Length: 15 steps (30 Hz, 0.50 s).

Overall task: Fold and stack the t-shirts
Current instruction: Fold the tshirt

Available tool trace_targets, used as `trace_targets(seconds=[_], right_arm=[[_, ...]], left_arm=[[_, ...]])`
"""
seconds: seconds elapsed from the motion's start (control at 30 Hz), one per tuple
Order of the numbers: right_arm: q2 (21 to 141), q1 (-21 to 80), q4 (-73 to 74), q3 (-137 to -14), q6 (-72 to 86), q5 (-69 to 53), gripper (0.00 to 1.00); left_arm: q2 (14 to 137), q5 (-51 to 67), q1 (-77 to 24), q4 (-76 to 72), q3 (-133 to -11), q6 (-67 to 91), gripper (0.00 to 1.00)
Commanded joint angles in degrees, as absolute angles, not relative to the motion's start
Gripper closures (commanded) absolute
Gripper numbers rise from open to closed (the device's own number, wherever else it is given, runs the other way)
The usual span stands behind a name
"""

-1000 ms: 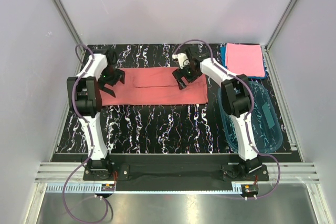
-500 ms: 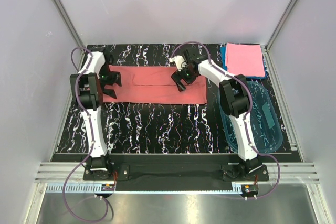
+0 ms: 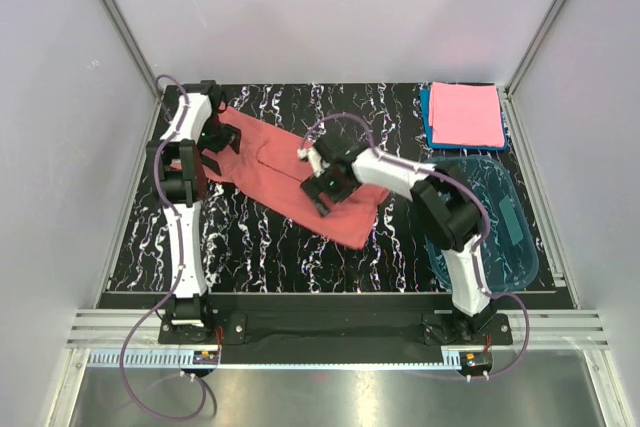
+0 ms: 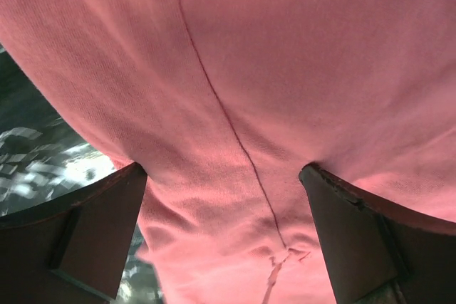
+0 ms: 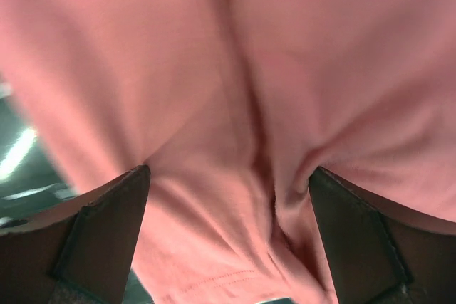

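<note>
The salmon t-shirt (image 3: 285, 172) lies as a long folded strip, slanting from the far left down to the table's middle. My left gripper (image 3: 213, 139) is at its far-left end. In the left wrist view its jaws (image 4: 224, 197) stand wide open, with the salmon cloth (image 4: 249, 69) and a seam between them. My right gripper (image 3: 325, 187) is over the strip's near-right part. It is open too (image 5: 228, 197), with wrinkled salmon cloth (image 5: 249, 55) filling the gap. A folded pink t-shirt (image 3: 465, 112) lies on a folded blue one (image 3: 427, 112) at the far right.
A clear blue plastic tub (image 3: 500, 232) stands at the right edge, next to the right arm. The black marbled table top (image 3: 260, 247) shows in front of the shirt. White walls enclose the back and both sides.
The salmon strip has swung from lying straight across to a slant. My right gripper moved nearer and to the left with it. My left gripper shifted a little toward the far side.
</note>
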<state>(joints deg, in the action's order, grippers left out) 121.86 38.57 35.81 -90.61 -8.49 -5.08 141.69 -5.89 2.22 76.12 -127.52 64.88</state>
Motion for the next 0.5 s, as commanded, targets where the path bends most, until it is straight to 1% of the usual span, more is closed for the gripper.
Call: trace_targets(seconds=[0.0, 0.1, 0.23, 0.27, 0.33, 0.37, 0.43, 0.47], right_arm=[[120.9, 46.1, 41.6, -85.4, 5.5, -12.7, 0.0], [120.2, 50.0, 42.3, -88.2, 8.9, -16.8, 0.0], [117.8, 51.6, 44.2, -92.4, 8.7, -16.6, 0.0], [116.6, 51.7, 44.4, -92.8, 8.3, -15.4, 0.01], [113.6, 51.6, 45.3, -93.5, 6.9, -12.1, 0.0], [113.0, 51.5, 47.8, -95.1, 6.9, -10.6, 0.0], [112.7, 51.4, 51.5, -97.4, 7.1, -3.8, 0.0], [112.4, 51.3, 53.9, -98.3, 7.6, -0.9, 0.0]], left_arm=[[144.1, -9.3, -1.3, 69.5, -131.2, 54.2, 0.01], [144.3, -7.9, -2.6, 65.5, -131.8, 44.9, 0.01], [141.8, -11.3, -3.1, 64.3, -130.1, 34.0, 0.02], [138.0, -14.4, -3.2, 63.5, -128.9, 30.1, 0.02], [133.0, -16.4, -3.4, 60.6, -124.2, 26.4, 0.02], [128.4, -18.9, -3.6, 57.9, -122.9, 24.0, 0.02], [123.9, -21.5, -4.7, 55.5, -120.0, 22.7, 0.02], [122.6, -24.7, -5.3, 54.5, -119.4, 23.6, 0.02]])
